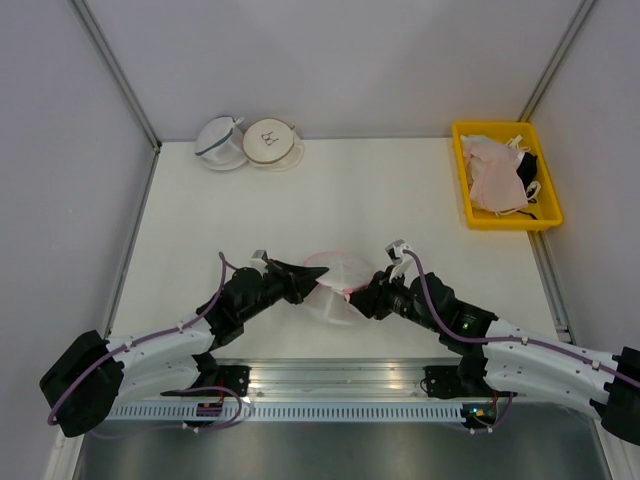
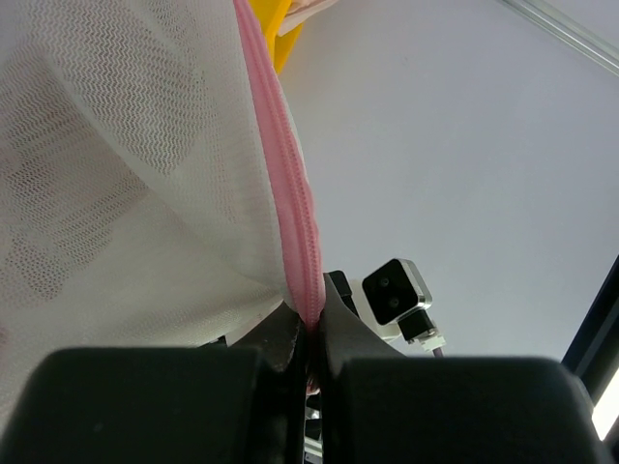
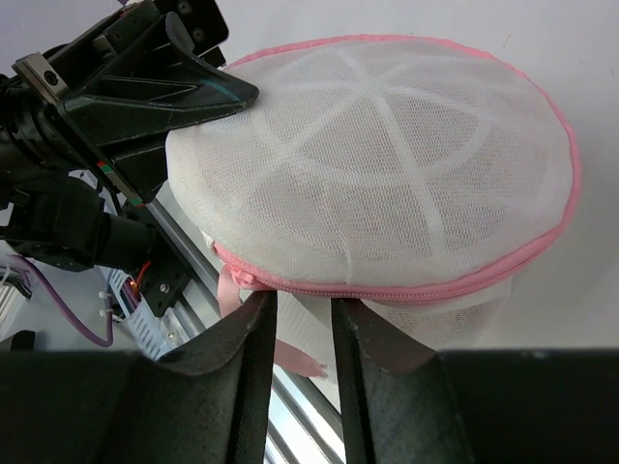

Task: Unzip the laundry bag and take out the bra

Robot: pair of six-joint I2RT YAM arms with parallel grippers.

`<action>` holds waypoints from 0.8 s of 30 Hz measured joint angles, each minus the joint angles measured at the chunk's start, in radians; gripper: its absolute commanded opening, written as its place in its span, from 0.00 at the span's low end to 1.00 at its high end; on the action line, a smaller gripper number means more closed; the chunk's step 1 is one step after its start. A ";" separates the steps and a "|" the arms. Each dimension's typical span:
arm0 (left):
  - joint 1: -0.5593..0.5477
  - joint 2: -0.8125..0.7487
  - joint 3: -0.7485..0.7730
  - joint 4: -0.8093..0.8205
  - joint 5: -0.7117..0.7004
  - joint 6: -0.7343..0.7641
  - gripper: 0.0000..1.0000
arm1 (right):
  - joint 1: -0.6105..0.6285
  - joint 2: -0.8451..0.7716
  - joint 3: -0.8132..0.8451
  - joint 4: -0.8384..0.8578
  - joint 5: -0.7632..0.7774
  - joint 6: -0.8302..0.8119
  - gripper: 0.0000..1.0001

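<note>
The laundry bag, a round white mesh dome with a pink rim, is held up off the table between both grippers. My left gripper is shut on its pink zipper rim, pinched at the fingertips. My right gripper is open just under the bag. Its fingertips sit right below the closed pink zipper. The zipper pull and its pink ribbon hang by the left finger, and the ribbon's tail shows between the fingers. The bra is hidden inside the bag.
A yellow bin at the back right holds pale pink bras and a black-and-white garment. Two other mesh pouches, one dark-trimmed and one beige-rimmed, lie at the back left. A metal rail runs along the near edge.
</note>
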 measured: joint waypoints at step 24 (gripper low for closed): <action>0.000 0.000 -0.058 0.023 -0.001 -0.006 0.02 | 0.008 -0.032 0.001 -0.039 -0.043 0.004 0.16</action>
